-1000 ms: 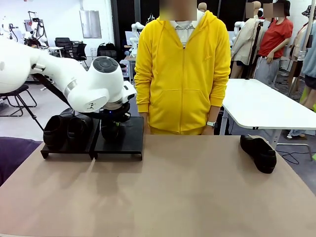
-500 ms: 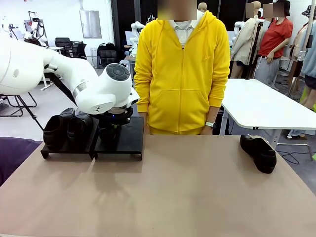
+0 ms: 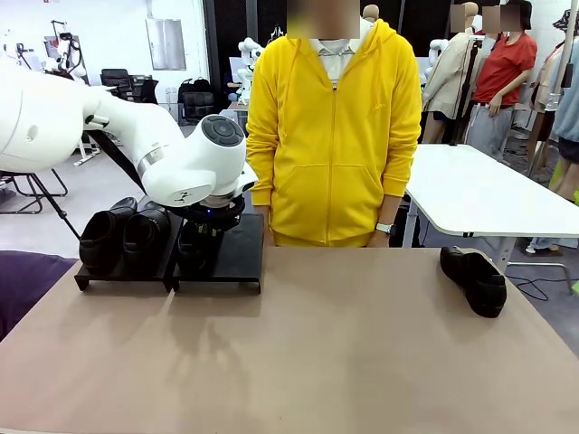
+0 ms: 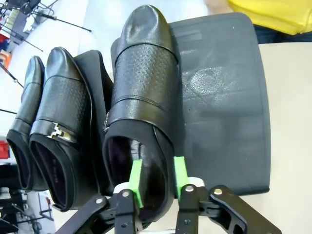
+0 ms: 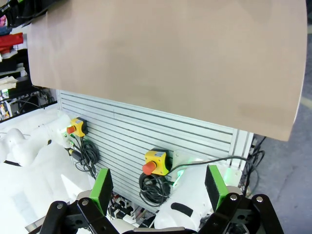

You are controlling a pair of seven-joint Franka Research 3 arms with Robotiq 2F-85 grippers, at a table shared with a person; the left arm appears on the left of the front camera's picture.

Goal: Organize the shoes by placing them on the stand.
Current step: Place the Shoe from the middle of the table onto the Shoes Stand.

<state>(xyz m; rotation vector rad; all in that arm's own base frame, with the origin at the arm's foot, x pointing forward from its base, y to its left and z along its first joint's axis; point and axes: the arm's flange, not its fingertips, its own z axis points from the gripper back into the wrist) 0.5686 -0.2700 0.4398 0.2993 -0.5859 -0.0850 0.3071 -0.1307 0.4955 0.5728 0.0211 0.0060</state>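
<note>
**No legible text**

I can read no lettering or numbers from any camera. A small dark mark (image 3: 181,193) sits on the left arm (image 3: 136,149), too small to make out. The buckle (image 4: 54,131) on one shoe (image 4: 61,105) shows a pattern only. Any print on the yellow button boxes (image 5: 157,161) is blurred.

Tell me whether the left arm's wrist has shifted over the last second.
Yes. The left arm's wrist shifted rightward and slightly down, judged against the right stand platform.
</note>
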